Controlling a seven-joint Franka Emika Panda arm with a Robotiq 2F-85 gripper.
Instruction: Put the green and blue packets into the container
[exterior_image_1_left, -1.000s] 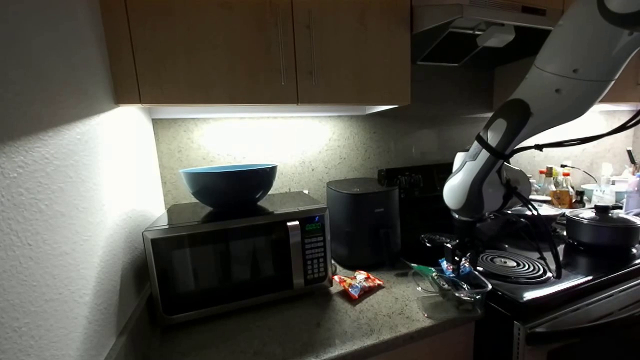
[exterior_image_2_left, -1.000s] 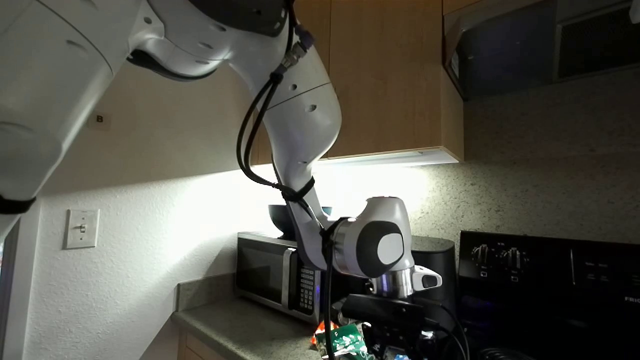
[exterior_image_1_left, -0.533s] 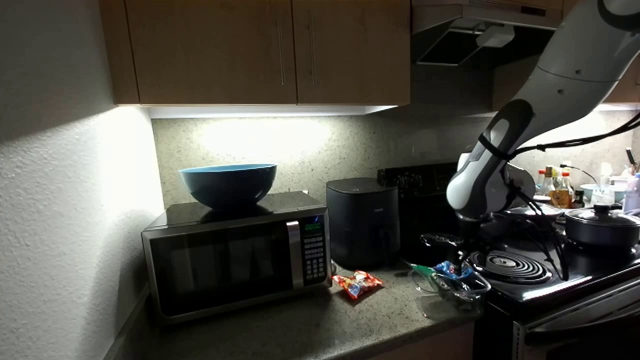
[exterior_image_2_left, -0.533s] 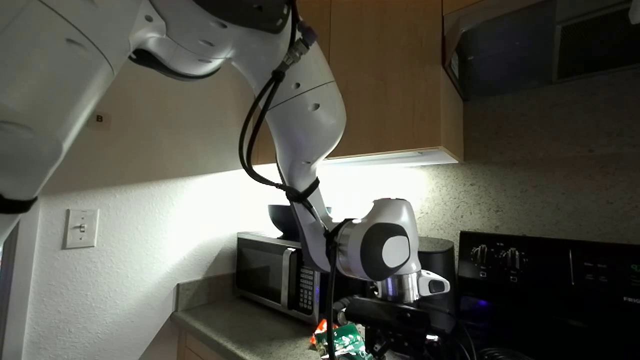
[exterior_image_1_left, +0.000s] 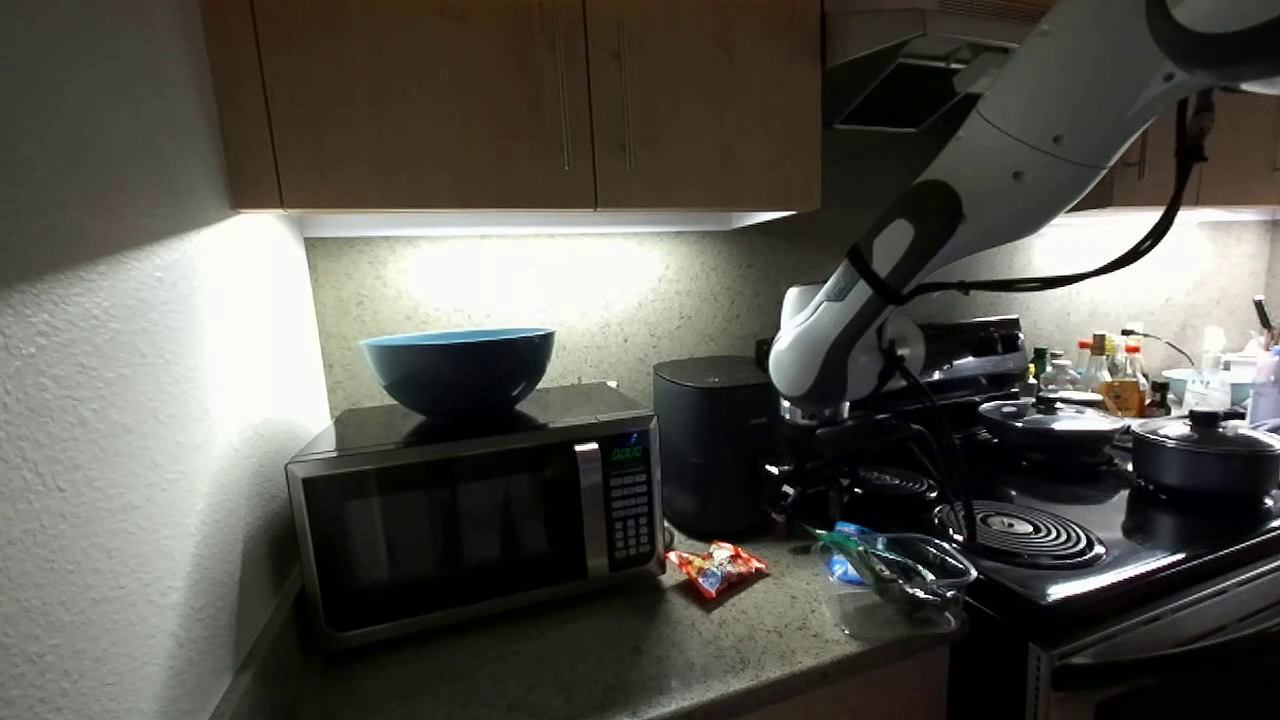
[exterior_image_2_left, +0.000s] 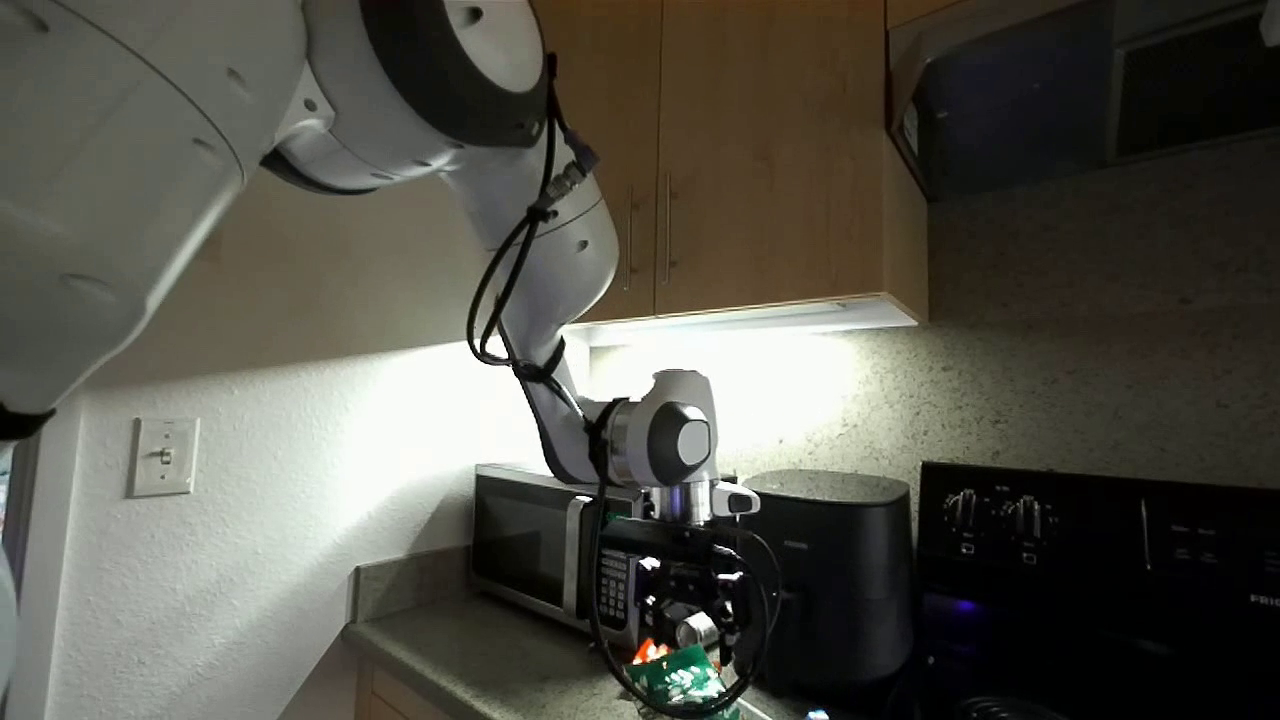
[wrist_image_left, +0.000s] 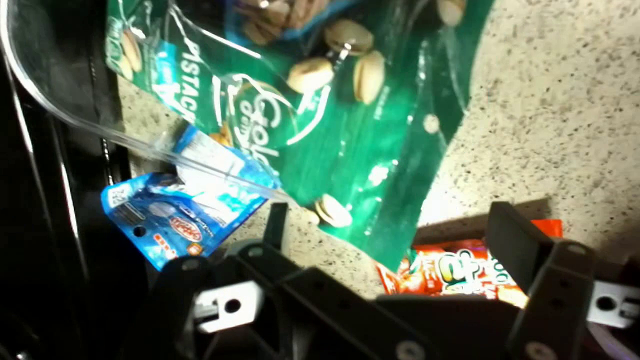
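The green packet (exterior_image_1_left: 848, 544), a pistachio bag, lies in the see-through container (exterior_image_1_left: 880, 618), one end sticking over the rim; it also shows in an exterior view (exterior_image_2_left: 685, 680) and the wrist view (wrist_image_left: 345, 165). The blue packet (exterior_image_1_left: 846, 570) is at the container's far left corner. In the wrist view the blue packet (wrist_image_left: 185, 220) crosses the container's rim (wrist_image_left: 95, 129), mostly outside it; its exact resting place is unclear. My gripper (wrist_image_left: 390, 210) is open with nothing held, above the counter behind and left of the container in an exterior view (exterior_image_1_left: 782, 515).
An orange-red packet (exterior_image_1_left: 718, 568) lies on the counter, below my gripper in the wrist view (wrist_image_left: 450, 265). A microwave (exterior_image_1_left: 450, 540) with a blue bowl (exterior_image_1_left: 460, 370) on top stands left, a black air fryer (exterior_image_1_left: 710, 450) behind. The stove (exterior_image_1_left: 1020, 535) with pots is right.
My gripper has moved from over the container, leftward and back toward the air fryer. The blue packet has shifted from the container's top to its far left corner and lower.
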